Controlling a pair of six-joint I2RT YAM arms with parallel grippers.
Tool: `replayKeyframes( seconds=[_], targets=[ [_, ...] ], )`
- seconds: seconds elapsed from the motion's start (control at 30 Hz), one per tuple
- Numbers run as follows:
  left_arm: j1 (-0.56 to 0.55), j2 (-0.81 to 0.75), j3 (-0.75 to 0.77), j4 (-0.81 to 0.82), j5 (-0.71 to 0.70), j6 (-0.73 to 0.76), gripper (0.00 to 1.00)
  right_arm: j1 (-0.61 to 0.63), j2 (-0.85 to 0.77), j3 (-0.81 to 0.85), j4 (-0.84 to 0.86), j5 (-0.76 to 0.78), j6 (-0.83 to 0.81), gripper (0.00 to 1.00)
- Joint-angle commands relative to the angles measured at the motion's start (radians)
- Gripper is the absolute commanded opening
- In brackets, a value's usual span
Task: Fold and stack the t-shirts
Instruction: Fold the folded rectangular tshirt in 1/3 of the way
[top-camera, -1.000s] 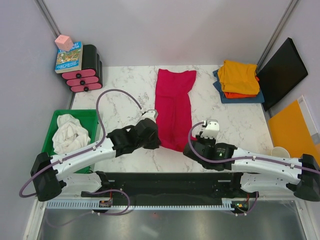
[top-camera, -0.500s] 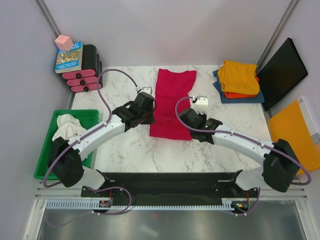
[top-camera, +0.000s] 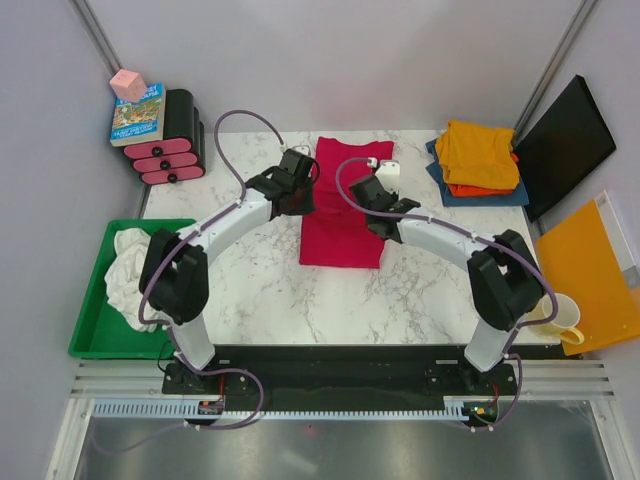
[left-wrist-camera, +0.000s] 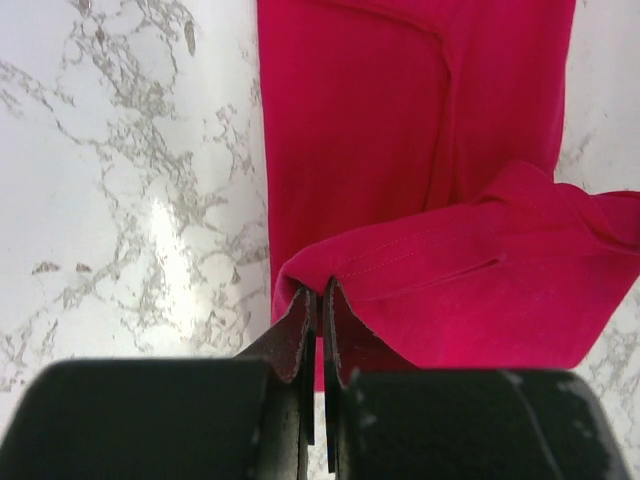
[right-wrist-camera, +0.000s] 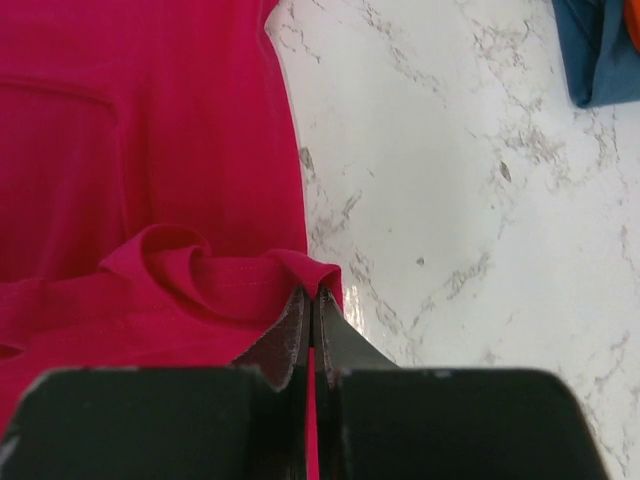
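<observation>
A crimson t-shirt (top-camera: 342, 235) lies lengthwise in the middle of the marble table, its near part doubled over the far part. My left gripper (top-camera: 307, 192) is shut on the left corner of the lifted hem (left-wrist-camera: 400, 265), and in the left wrist view the left gripper (left-wrist-camera: 320, 292) pinches the cloth. My right gripper (top-camera: 371, 196) is shut on the right corner, and in the right wrist view the right gripper (right-wrist-camera: 312, 293) holds the folded edge (right-wrist-camera: 230, 285). Folded t-shirts are stacked at the back right: yellow-orange (top-camera: 478, 150) over orange (top-camera: 478, 189) over blue (top-camera: 446, 188). A white t-shirt (top-camera: 128, 272) is crumpled in the green bin (top-camera: 88, 345).
Pink-and-black cases (top-camera: 172, 145) stand at the back left, with a book (top-camera: 138, 112) and a pink cube (top-camera: 128, 84) on top. A black board (top-camera: 565, 145) and an orange board (top-camera: 590, 268) lean at the right. A cup (top-camera: 560, 315) sits near the right edge.
Both arms have stretched away from their bases, carrying the shirt's near hem toward the far end. The shirt is now folded over itself and looks shorter.
</observation>
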Motion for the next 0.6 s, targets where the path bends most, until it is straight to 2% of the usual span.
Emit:
replayKeyframes(
  seconds=[0.0, 0.33, 0.37, 0.4, 0.43, 0.47, 0.5, 0.53, 0.57],
  targets=[
    [0.042, 0.094, 0.126, 0.023, 0.036, 0.048, 0.02, -0.045, 0.087, 0.124, 0.05, -0.034, -0.054, 0.0],
    [0.089, 0.326, 0.347, -0.023, 0.099, 0.062, 0.04, -0.083, 0.279, 0.249, 0.053, -0.068, -0.063, 0.0],
    [0.089, 0.335, 0.359, -0.03, 0.099, 0.062, 0.1, -0.083, 0.276, 0.247, 0.051, -0.057, -0.058, 0.1],
    [0.089, 0.332, 0.365, -0.035, 0.091, 0.056, 0.19, -0.087, 0.267, 0.233, 0.071, -0.056, -0.058, 0.36],
    [0.089, 0.323, 0.358, -0.034, 0.081, 0.047, 0.35, -0.085, 0.224, 0.22, 0.085, -0.053, -0.057, 0.48],
    [0.086, 0.303, 0.349, -0.032, 0.068, 0.036, 0.45, -0.083, 0.196, 0.203, 0.099, -0.05, -0.061, 0.61],
    [0.086, 0.285, 0.324, -0.031, 0.052, 0.033, 0.53, -0.082, 0.169, 0.177, 0.111, -0.05, -0.058, 0.81],
    [0.083, 0.237, 0.307, -0.029, 0.042, 0.031, 0.66, -0.083, 0.118, 0.167, 0.11, -0.06, -0.06, 0.87],
    [0.079, 0.216, 0.292, -0.021, 0.038, 0.033, 0.74, -0.076, 0.095, 0.158, 0.106, -0.076, -0.061, 0.89]
  ],
)
